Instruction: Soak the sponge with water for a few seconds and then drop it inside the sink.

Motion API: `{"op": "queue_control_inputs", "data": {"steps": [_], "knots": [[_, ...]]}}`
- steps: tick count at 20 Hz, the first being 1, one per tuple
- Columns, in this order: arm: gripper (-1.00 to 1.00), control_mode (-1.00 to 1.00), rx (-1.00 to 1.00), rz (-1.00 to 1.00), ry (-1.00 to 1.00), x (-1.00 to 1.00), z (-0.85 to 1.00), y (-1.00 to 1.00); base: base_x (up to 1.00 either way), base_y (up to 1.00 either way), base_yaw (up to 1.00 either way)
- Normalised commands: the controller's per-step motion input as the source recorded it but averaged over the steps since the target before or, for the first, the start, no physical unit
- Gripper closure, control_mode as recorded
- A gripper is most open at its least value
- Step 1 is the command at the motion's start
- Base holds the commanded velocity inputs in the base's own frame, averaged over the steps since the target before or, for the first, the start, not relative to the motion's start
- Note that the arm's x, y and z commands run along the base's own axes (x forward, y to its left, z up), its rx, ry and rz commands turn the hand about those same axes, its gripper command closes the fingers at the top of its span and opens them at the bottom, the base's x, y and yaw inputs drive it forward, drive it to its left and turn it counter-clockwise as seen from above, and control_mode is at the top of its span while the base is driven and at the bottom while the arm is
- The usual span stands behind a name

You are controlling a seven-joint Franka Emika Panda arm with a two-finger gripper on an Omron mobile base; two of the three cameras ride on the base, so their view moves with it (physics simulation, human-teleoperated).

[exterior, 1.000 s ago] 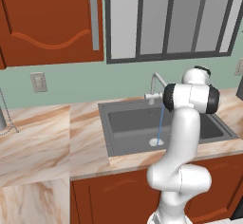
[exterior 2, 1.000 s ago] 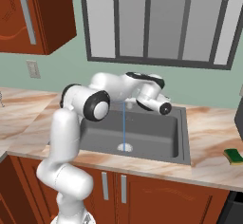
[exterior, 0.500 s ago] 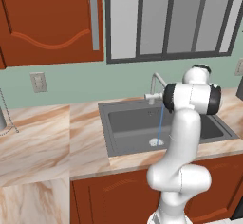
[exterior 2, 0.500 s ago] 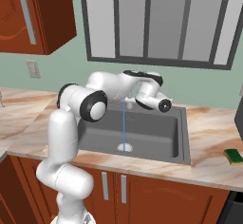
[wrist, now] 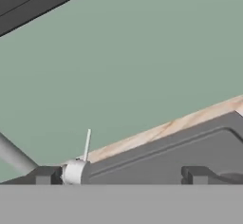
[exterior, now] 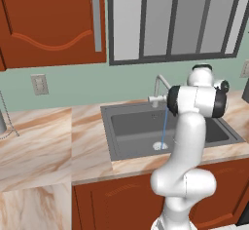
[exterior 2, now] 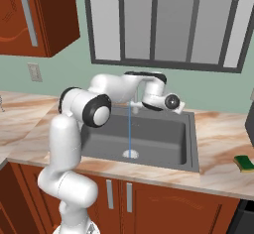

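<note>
The sponge, green with a yellow layer, lies on the marble counter to the right of the sink, apart from the arm. A thin blue stream of water falls from the faucet to the round drain. In the right base view my hand hovers over the back right part of the basin, beside the faucet. In the hand view my gripper is open, its dark fingertips wide apart with nothing between them, facing the back rim of the sink and the green wall.
The faucet's thin lever stands close ahead of the hand. A dark appliance sits at the counter's far right, behind the sponge. Wood cabinets and a window hang above. My own arm hides the sink's right side in the left base view.
The hand has crept slightly to the right above the sink. The jaws stay open, the water keeps running, and the sponge has not moved.
</note>
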Motion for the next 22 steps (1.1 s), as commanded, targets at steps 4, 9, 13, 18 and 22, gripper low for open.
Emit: {"op": "queue_control_inputs", "data": {"steps": [4, 9, 13, 18, 22], "knots": [[-1.00, -1.00, 0.00, -0.09, 0.13, -0.21, 0.10, -0.13, 0.00, 0.00, 0.00], [-1.00, -1.00, 0.00, -0.08, 0.04, -0.47, 0.00, -0.06, 0.00, 0.00, 0.00], [-1.00, -1.00, 0.00, -0.02, 0.00, -0.60, -0.03, 0.00, 0.00, 0.00, 0.00], [-1.00, -1.00, 0.00, 0.01, 0.00, -0.38, -0.01, 0.00, 0.00, 0.00, 0.00], [-1.00, -1.00, 0.00, 0.04, 0.00, -0.19, 0.00, 0.00, 0.00, 0.00, 0.00]]}}
